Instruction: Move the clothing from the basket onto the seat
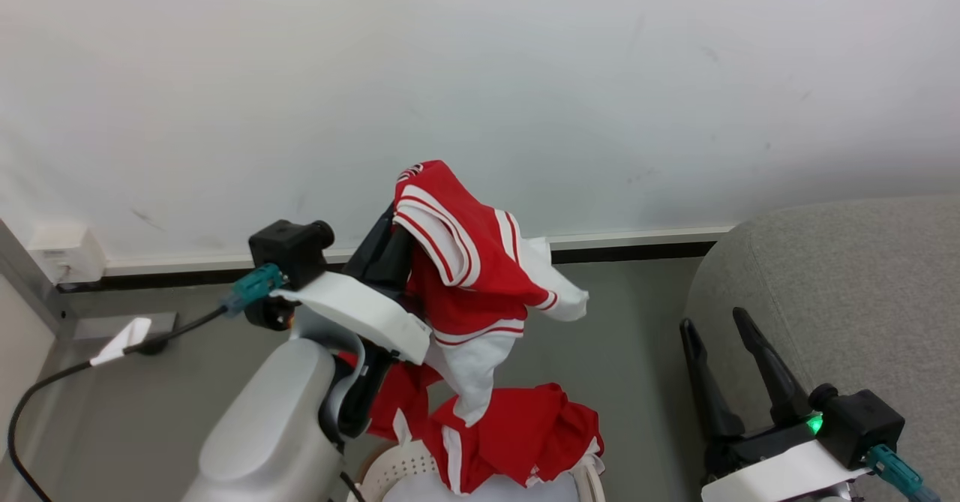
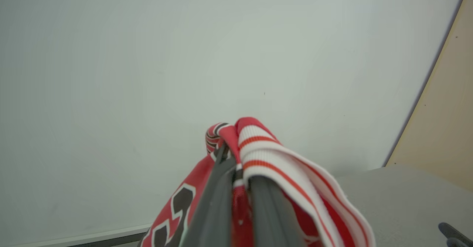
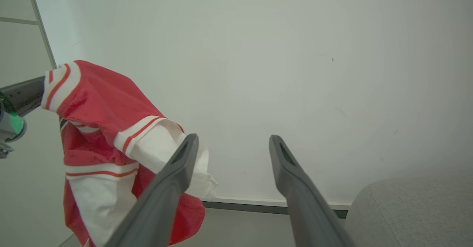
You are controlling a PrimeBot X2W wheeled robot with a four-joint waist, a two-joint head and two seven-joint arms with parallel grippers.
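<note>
Above the basket (image 1: 397, 470), clothing (image 1: 465, 262) hangs — clamped in the left end effector (image 2: 234, 165).

Open floor (image 1: 637, 352) between basket (image 1: 397, 470) and seat (image 1: 847, 299), wall (image 1: 525, 74) behind, clothing (image 1: 457, 262) hanging over basket

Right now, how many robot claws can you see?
2. The left gripper, raised above the basket, is shut on a red garment; the right gripper is open, low beside the grey seat.

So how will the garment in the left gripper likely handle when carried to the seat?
Likely floppy: the garment drapes limp over the left gripper. Probably light, given thin folds. Its hanging tail could snag the pile in the basket.
</note>
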